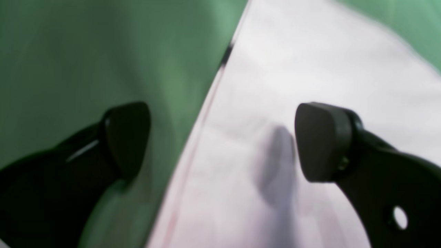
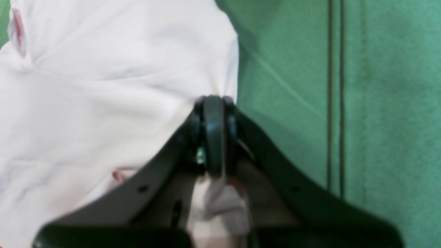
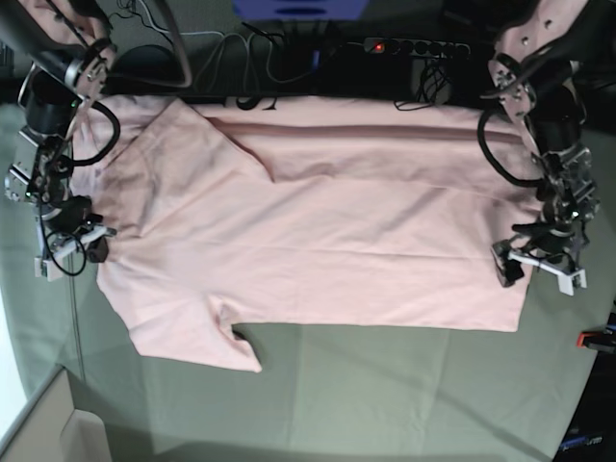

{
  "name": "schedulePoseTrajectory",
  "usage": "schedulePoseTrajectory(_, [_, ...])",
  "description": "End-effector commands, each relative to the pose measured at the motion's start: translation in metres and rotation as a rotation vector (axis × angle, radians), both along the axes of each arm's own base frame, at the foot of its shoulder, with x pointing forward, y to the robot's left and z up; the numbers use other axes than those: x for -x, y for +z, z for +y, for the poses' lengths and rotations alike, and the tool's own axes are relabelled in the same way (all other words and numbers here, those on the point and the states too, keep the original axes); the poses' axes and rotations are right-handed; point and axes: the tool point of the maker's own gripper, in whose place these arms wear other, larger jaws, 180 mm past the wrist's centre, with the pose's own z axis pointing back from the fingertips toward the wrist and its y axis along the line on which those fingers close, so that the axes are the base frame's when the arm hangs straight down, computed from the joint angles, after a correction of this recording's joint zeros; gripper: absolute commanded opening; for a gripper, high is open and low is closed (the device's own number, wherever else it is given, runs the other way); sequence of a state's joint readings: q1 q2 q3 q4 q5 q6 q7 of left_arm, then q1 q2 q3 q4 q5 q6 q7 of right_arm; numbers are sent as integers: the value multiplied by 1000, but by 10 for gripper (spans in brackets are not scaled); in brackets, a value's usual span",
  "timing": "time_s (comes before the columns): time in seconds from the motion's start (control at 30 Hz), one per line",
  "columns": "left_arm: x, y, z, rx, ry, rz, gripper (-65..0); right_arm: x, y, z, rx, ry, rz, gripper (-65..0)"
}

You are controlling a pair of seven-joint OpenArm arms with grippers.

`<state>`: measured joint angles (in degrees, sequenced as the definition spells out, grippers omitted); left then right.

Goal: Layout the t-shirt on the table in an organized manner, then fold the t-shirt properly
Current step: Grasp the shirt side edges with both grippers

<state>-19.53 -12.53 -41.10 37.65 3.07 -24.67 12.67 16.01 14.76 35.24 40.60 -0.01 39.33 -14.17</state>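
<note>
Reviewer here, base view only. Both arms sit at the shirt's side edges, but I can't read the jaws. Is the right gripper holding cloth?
Observer: Yes. In the right wrist view the right gripper is shut on the t-shirt, with fabric bunched at its tips.
Reviewer: And the left one?
Observer: The left gripper is open, holding nothing.
Reviewer: Where is it relative to the hem?
Observer: It straddles the edge: one finger over the table, the other over the shirt.
</note>
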Motion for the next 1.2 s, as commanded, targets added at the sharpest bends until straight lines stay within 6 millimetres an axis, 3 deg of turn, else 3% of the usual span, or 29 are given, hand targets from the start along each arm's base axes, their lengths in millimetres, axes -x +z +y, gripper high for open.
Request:
schedulePoseTrajectory(0.0, [-7, 10, 7, -7, 8, -34, 0, -11, 15, -9, 17, 1, -43, -650])
schedulePoseTrajectory(0.5, [-2, 2, 10, 3, 14, -41, 0, -12, 16, -9, 17, 1, -47, -650])
schedulePoseTrajectory(0.67, [-6, 0, -2, -19, -45, -22, 0, -12, 16, -9, 18, 1, -46, -650])
schedulePoseTrajectory(1.17, [-4, -2, 0, -48, -76, 0, 0, -13, 16, -9, 18, 1, -48, -650])
